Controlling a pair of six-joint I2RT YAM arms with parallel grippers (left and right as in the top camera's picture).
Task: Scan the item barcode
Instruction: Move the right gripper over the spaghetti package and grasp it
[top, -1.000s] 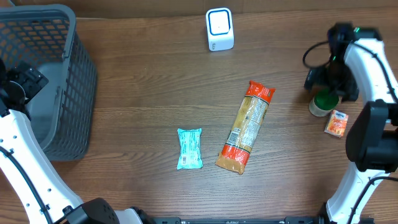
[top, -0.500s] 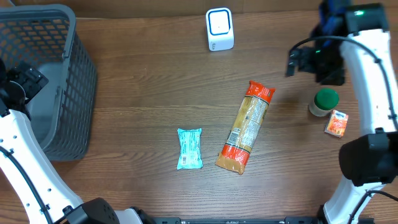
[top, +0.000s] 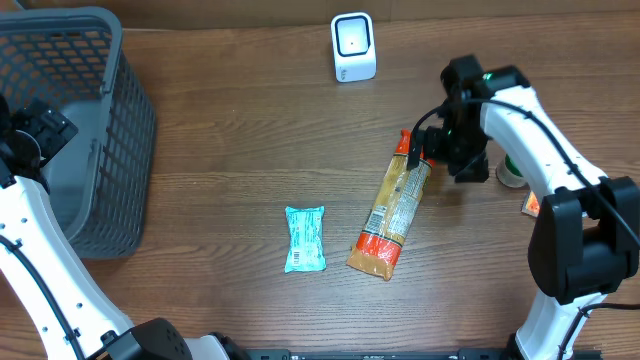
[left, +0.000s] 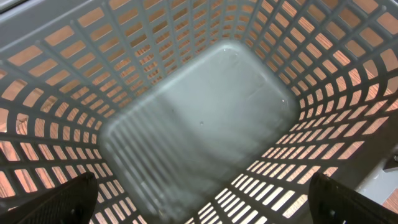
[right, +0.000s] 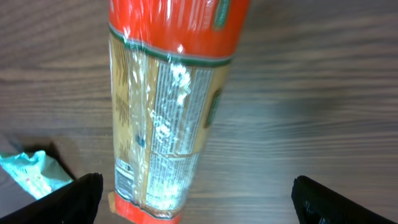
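Right, the pasta packet (top: 392, 208) lies flat mid-bench, its long axis running near-to-far on a slight slant. Its far orange end sits directly under the right gripper (right: 198, 200), which is spread wide and empty. The right arm is nearer by far. The left gripper (left: 199, 202), also wide, hangs over the basket (top: 110, 130), well apart.
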